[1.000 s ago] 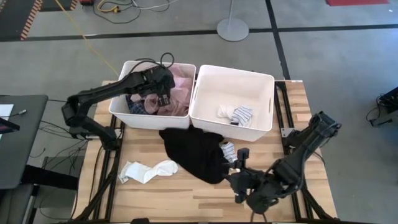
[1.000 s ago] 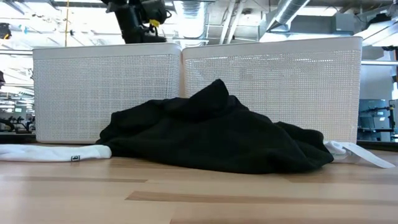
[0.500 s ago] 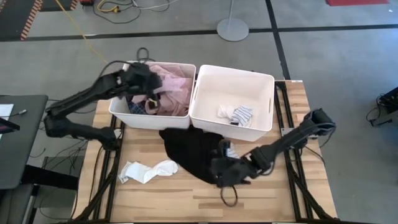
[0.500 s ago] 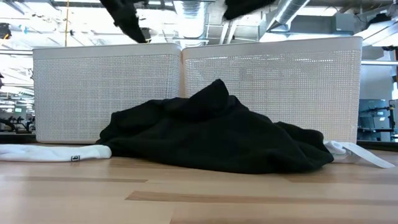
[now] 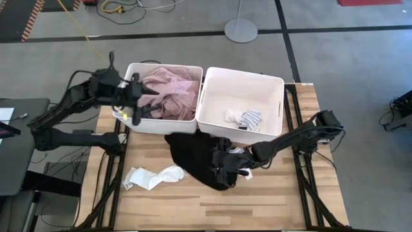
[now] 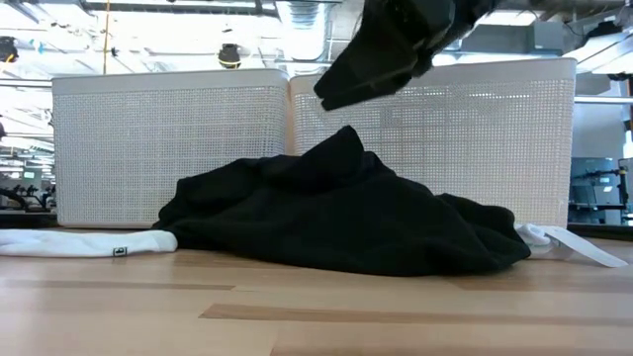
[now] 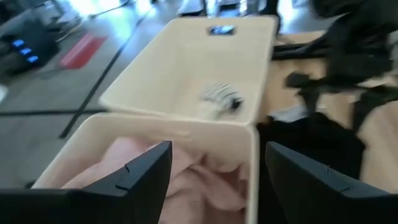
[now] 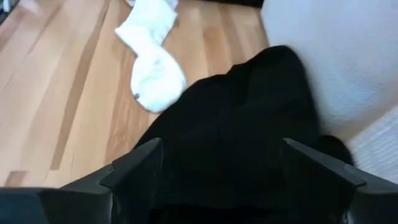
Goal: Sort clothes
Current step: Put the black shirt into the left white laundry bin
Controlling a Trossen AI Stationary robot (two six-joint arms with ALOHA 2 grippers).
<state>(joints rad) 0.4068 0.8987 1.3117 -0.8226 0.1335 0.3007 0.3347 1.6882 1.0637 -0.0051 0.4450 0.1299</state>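
left bin (image 5: 127,116) at worktop's far edge: dusty-pink garment (image 5: 172,91) heaped inside, dark dotted fabric (image 5: 143,113) at its near left corner. right bin (image 5: 273,129) beside it, touching: striped sock (image 5: 252,119) and white sock (image 5: 233,115) on floor of bin. black garment (image 5: 198,158) crumpled on worktop (image 5: 174,200) just before bins, near middle. white sock pair (image 5: 151,176) toward worktop's left edge. left gripper (image 5: 136,101) over left bin's left rim, jaws released, empty. right gripper (image 5: 222,164) above black garment, jaws spread wide, grasping nothing.

Bright, even overhead light; both wrist views motion-blurred; ceiling glare in low view.
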